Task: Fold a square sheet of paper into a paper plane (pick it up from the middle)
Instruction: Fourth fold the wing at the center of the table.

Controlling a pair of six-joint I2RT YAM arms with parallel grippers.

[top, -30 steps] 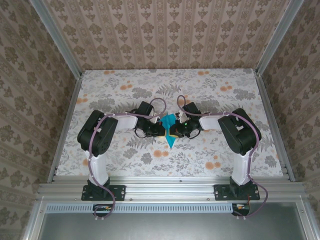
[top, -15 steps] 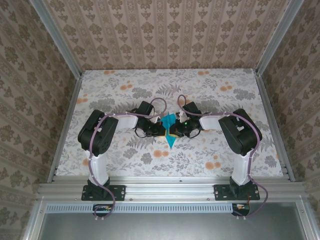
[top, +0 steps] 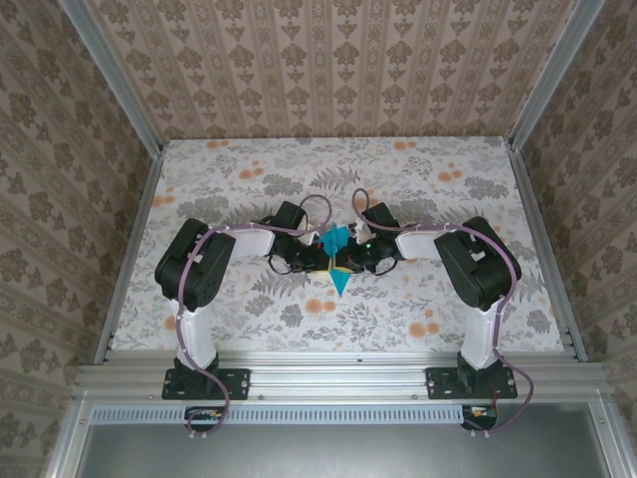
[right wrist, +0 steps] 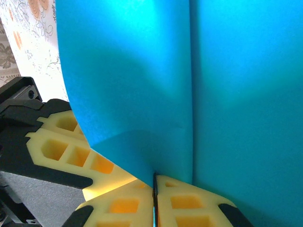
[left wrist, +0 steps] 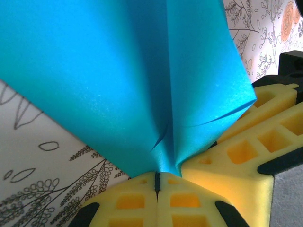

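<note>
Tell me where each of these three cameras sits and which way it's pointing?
Top camera: fixed above and behind, looking down on the table; the left arm and right arm show, meeting at the blue paper.
Left wrist camera: rides the left arm, looking along the left gripper, shut on the paper, table beyond.
Right wrist camera: rides the right arm, looking along the right gripper, shut on the paper.
Shared: both wrist views show the paper and the other gripper's yellow fingers.
</note>
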